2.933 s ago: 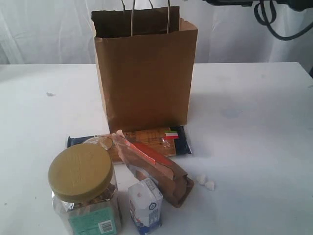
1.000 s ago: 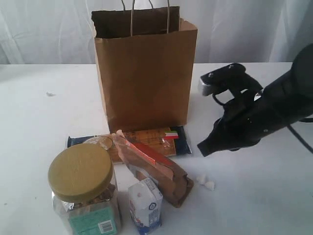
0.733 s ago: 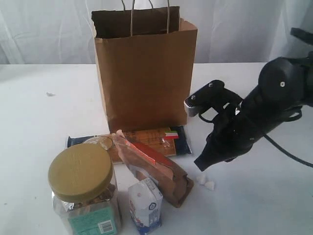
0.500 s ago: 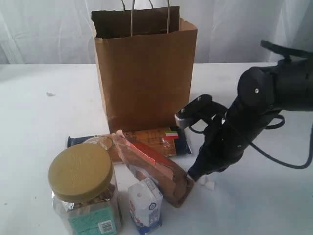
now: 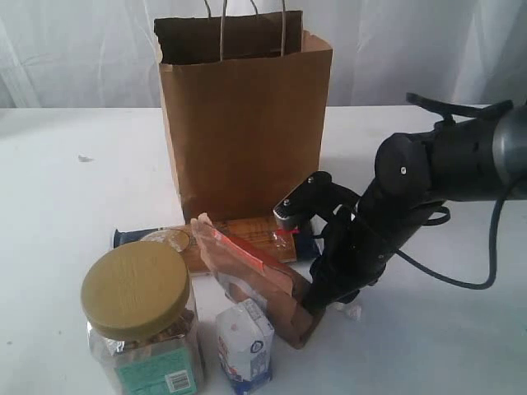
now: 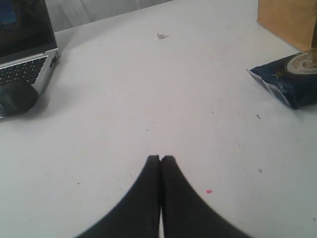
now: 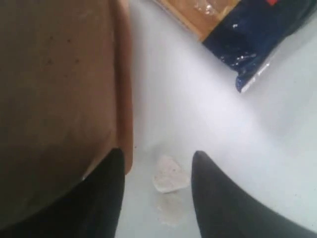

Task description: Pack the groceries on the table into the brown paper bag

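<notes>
The brown paper bag (image 5: 243,115) stands upright at the back of the table (image 5: 74,189). In front of it lies the spaghetti packet (image 5: 255,232), and nearer the camera are the brown pouch (image 5: 259,280), the olive-lidded jar (image 5: 136,288) and the small carton (image 5: 245,346). A round emblem on the packet shows behind the jar. My right gripper (image 5: 317,300) is low at the pouch's right end and open (image 7: 158,156). One finger overlaps the pouch (image 7: 54,99) and nothing is held. My left gripper (image 6: 160,157) is shut and empty over bare table.
White crumbs (image 7: 171,173) lie on the table between my right fingers, and show beside the pouch (image 5: 352,311) in the exterior view. A laptop (image 6: 25,44) and a mouse (image 6: 17,96) sit at the table's far edge in the left wrist view. A small white scrap (image 5: 85,158) lies to the left.
My right arm has come into view, swung down and to the left, and now ends at the pouch's right end. The groceries and the bag have not moved.
</notes>
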Robot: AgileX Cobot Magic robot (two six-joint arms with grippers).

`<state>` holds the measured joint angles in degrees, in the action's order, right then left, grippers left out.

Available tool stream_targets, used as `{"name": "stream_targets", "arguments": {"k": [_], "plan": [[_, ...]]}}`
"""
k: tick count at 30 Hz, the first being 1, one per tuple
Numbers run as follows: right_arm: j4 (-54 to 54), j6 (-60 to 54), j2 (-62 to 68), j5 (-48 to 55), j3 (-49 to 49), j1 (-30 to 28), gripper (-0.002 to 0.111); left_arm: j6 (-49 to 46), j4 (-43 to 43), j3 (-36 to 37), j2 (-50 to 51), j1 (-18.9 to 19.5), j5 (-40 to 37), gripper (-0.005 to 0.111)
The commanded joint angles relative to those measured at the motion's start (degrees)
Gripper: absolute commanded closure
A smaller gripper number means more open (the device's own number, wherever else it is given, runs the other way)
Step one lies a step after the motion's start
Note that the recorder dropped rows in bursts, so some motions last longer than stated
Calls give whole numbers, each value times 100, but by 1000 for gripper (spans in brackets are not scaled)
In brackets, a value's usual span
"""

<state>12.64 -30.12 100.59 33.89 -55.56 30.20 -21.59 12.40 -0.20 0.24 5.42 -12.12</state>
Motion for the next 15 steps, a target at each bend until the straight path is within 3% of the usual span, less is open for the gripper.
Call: {"name": "stream_targets", "arguments": {"k": [1,15], "plan": [[-64,-65,23,-94,-42,6,67,11,15,20,-24,12,14,107],[-483,206,297,-169,-42,6,67,11,15,20,-24,12,14,107]]}}
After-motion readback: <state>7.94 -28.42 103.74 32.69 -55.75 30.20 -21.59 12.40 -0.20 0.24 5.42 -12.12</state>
